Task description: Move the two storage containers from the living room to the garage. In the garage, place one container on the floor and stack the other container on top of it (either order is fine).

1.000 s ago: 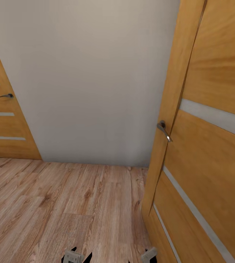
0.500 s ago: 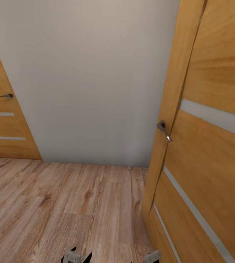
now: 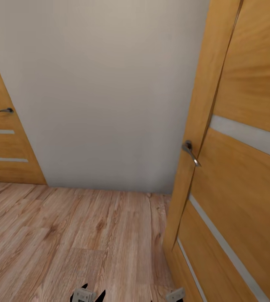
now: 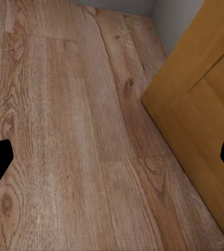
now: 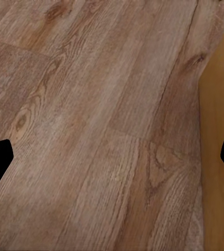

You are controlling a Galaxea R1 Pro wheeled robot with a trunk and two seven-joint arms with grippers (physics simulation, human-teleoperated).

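No bins in sight: both my grippers open and empty over plank floor (image 3: 67, 235), open door (image 3: 235, 176) at 2 o'clock.

Matt, grained wood plank floor (image 3: 67, 235), smooth orange wood-veneer door (image 3: 244, 176) with a shiny metal handle (image 3: 190, 152), plain matt wall (image 3: 105, 92).

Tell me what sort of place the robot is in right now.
Probably an indoor hallway of a home: a plain grey-white wall, a light wood plank floor, and two wooden doors, one open door and a second door.
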